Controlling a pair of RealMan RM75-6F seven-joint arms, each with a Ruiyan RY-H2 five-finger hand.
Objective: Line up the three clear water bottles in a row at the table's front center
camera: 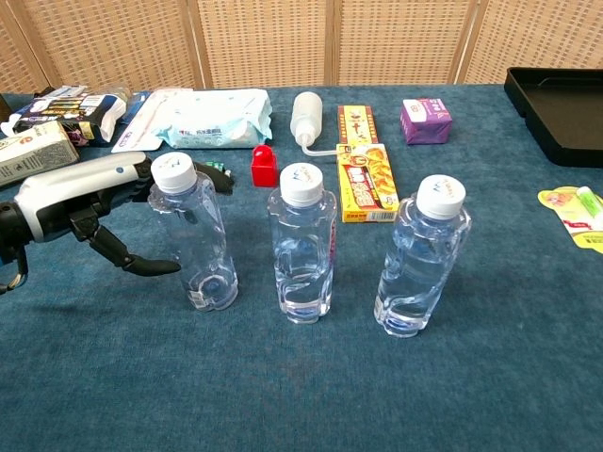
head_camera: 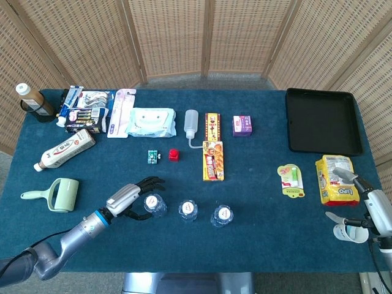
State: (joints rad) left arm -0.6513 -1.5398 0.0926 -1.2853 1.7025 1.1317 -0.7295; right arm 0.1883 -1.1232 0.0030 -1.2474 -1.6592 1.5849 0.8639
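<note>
Bottles (camera: 303, 254) stand in a row at worktop (camera: 283, 395) front center; left robot hand (camera: 89, 202) released beside leftmost, task looks near done.

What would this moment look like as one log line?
left hand: open beside left bottle | three bottles: upright, in row | right hand: idle at table edge

Left hand (camera: 85, 202): silver-white back shell, black fingers. Blue wrist ring, grey metallic forearm. Right hand (head_camera: 375, 207): silver-grey casing.
</note>
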